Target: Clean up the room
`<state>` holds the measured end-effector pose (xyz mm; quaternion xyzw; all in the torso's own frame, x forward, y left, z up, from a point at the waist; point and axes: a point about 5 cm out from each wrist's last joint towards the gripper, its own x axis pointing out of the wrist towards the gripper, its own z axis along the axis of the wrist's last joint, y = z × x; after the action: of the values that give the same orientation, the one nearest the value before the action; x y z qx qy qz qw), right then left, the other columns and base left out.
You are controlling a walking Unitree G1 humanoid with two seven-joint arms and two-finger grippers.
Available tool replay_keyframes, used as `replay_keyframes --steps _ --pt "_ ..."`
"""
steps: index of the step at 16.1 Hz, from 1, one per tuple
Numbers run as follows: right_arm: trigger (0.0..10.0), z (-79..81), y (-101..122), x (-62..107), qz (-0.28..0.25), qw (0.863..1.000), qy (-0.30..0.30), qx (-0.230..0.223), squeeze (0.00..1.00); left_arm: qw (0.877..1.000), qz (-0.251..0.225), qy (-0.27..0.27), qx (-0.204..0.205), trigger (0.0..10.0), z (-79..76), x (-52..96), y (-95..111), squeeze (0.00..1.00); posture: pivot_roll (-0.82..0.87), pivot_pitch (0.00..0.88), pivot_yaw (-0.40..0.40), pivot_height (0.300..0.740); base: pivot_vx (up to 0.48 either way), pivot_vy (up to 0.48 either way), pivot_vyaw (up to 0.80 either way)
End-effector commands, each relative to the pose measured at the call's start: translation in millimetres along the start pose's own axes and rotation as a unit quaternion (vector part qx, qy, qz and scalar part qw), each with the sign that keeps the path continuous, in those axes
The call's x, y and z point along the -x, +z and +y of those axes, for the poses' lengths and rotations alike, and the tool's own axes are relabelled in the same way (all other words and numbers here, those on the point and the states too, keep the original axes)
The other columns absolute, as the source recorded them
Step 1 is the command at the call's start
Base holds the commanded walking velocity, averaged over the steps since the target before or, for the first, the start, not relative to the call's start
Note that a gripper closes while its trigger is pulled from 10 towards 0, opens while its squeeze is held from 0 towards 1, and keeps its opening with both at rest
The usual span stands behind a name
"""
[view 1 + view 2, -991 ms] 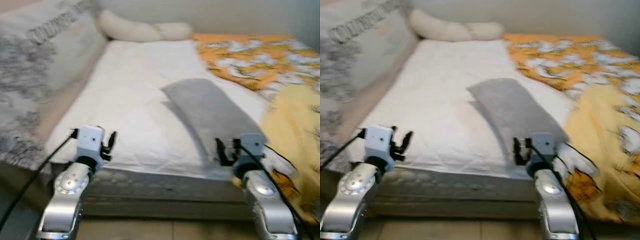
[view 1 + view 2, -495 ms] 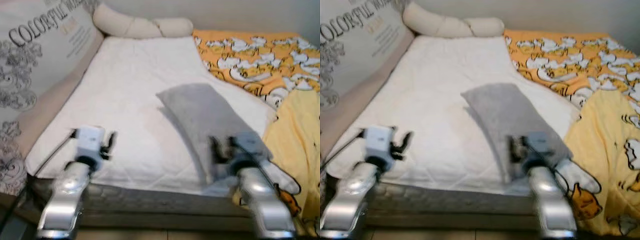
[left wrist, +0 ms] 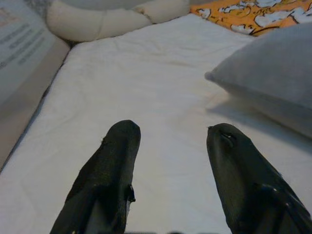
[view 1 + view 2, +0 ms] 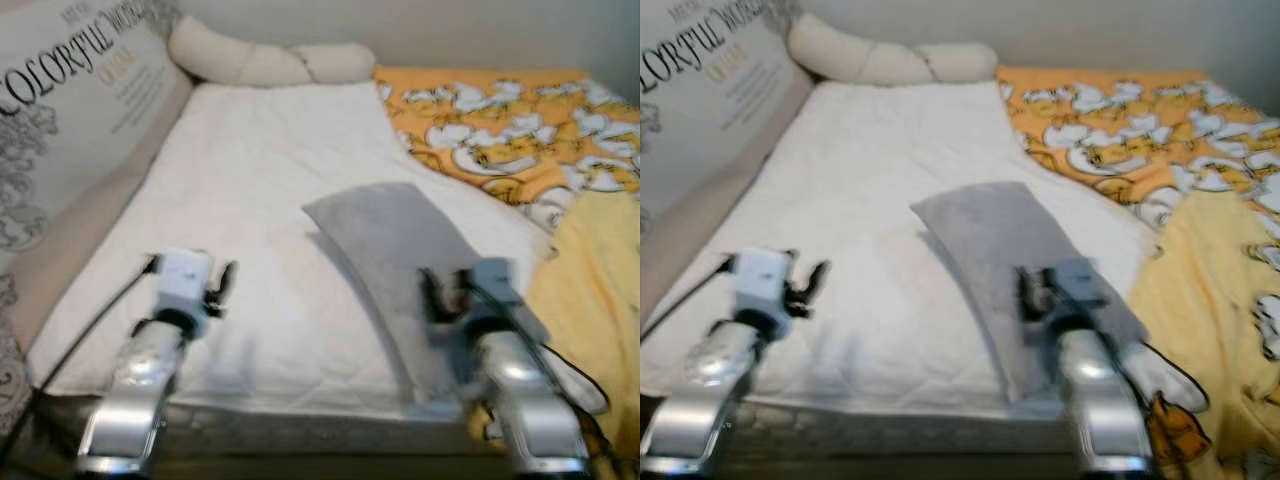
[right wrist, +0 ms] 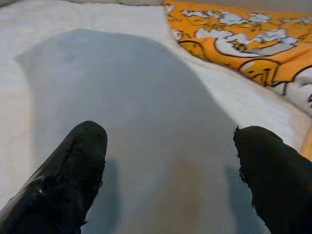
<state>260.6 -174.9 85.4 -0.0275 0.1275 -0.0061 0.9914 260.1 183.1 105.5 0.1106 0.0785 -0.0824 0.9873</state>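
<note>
Grey pillow (image 4: 400, 260), soft and oblong, on quilted white mattress (image 4: 250, 180), under spread right pincer (image 5: 168, 161); left pincer (image 3: 168, 165) likewise agape.

I see a white mattress cover (image 4: 250, 200) on the bed. A long cream bolster (image 4: 265, 62) lies at its far end, against the wall. On the left stands a large printed cushion (image 4: 60, 120) with decorative letters.

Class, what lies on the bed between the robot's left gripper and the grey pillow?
Bare white sheet separates the left gripper from the grey pillow, as the left wrist view shows.
</note>
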Motion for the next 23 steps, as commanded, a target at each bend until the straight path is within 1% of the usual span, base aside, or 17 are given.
replay_keyframes --steps 1,6,9,10,11,12,13,14,15,16,17,18,19,20,21,22,23 --pt "10.0 11.1 4.8 -1.7 -0.012 1.000 0.017 -0.005 0.00 1.000 -0.002 0.015 -0.011 10.0 10.2 1.2 3.6 0.00 0.08 0.000 0.018 0.740 0.352 0.000 0.00" --pt "10.0 10.1 5.4 -2.3 -0.012 1.000 0.016 -0.005 0.00 1.000 -0.001 0.011 -0.014 10.0 8.8 2.5 4.6 0.00 0.09 0.000 0.016 0.740 0.342 0.000 0.00" --pt "10.0 10.5 7.8 -3.6 -0.011 1.000 0.029 -0.006 0.00 1.000 0.007 -0.008 -0.018 10.0 4.5 4.8 2.2 0.00 0.08 0.000 0.020 0.740 0.000 0.000 0.00" --pt "10.0 9.9 8.5 -4.2 -0.011 0.999 0.040 -0.016 0.00 0.999 0.012 -0.023 -0.020 10.0 0.8 6.7 0.0 0.00 0.08 0.000 0.024 0.740 0.000 0.000 0.00" --pt "10.0 6.9 11.2 -5.8 -0.016 0.999 0.041 -0.020 1.00 0.999 0.014 -0.041 -0.022 10.0 -2.4 8.2 -1.1 0.00 0.07 0.000 0.029 0.740 0.000 0.000 0.00" --pt "10.0 1.8 14.2 -10.7 -0.014 0.999 0.032 -0.016 1.00 0.997 0.017 -0.065 -0.027 10.0 -5.2 9.4 -1.4 0.00 0.06 0.000 0.030 0.740 0.000 0.000 0.00" --pt "10.0 -0.7 15.5 -13.4 -0.012 0.999 0.027 -0.014 1.00 0.996 0.018 -0.077 -0.030 10.0 -6.4 10.0 -1.6 0.00 0.06 0.000 0.030 0.740 0.000 0.000 0.00" --pt "10.0 -9.3 23.4 -28.6 0.005 0.999 0.027 0.031 1.00 0.991 0.024 -0.123 -0.052 10.0 -8.0 12.5 -1.0 0.00 0.06 0.000 0.026 0.740 0.000 0.000 0.00" --pt "10.0 -11.0 25.3 -31.8 0.011 0.999 0.028 0.042 1.00 0.989 0.025 -0.131 -0.058 10.0 -7.7 13.0 -0.6 0.00 0.06 0.000 0.027 0.740 0.000 0.000 0.00" --pt "10.0 -19.9 26.5 -41.6 0.050 0.996 0.027 0.062 1.00 0.986 0.025 -0.149 -0.067 10.0 -6.2 14.2 1.5 0.00 0.06 0.000 0.032 0.740 0.000 0.000 0.00" --pt "10.0 -26.0 22.8 -45.7 0.080 0.994 0.025 0.072 1.00 0.986 0.026 -0.152 -0.069 10.0 -4.5 15.2 1.5 0.00 0.06 0.000 0.037 0.740 0.000 0.000 0.00" --pt "10.0 -28.2 18.0 -47.6 0.102 0.992 0.029 0.068 1.00 0.985 0.031 -0.154 -0.069 10.0 -3.3 16.2 0.2 0.00 0.07 0.000 0.040 0.740 0.000 0.000 0.00" --pt "10.0 -31.5 6.0 -51.0 0.148 0.986 0.045 0.068 1.00 0.982 0.044 -0.166 -0.077 10.0 -2.9 19.8 -4.8 0.00 0.07 0.000 0.039 0.740 0.000 0.000 0.00" --pt "10.0 -31.2 -8.3 -53.3 0.199 0.977 0.065 0.040 1.00 0.976 0.056 -0.193 -0.089 10.0 -4.7 24.4 -8.4 0.00 0.08 0.000 0.030 0.740 0.000 0.000 0.00" --pt "10.0 -29.5 -14.4 -54.7 0.220 0.972 0.078 0.026 0.00 0.972 0.061 -0.207 -0.094 10.0 -5.6 27.1 -9.5 0.00 0.09 0.000 0.019 0.740 0.000 0.000 0.00" --pt "2.4 -25.2 -22.4 -56.7 0.243 0.964 0.102 0.014 0.00 0.967 0.068 -0.223 -0.101 10.0 -6.1 30.8 -10.5 0.00 0.10 0.000 0.010 0.740 0.000 0.000 0.00" --pt "2.4 -24.2 -24.6 -57.4 0.249 0.962 0.108 0.015 0.00 0.966 0.070 -0.227 -0.102 10.0 -6.0 31.7 -10.7 0.00 0.10 0.000 0.010 0.740 0.000 0.000 0.00"
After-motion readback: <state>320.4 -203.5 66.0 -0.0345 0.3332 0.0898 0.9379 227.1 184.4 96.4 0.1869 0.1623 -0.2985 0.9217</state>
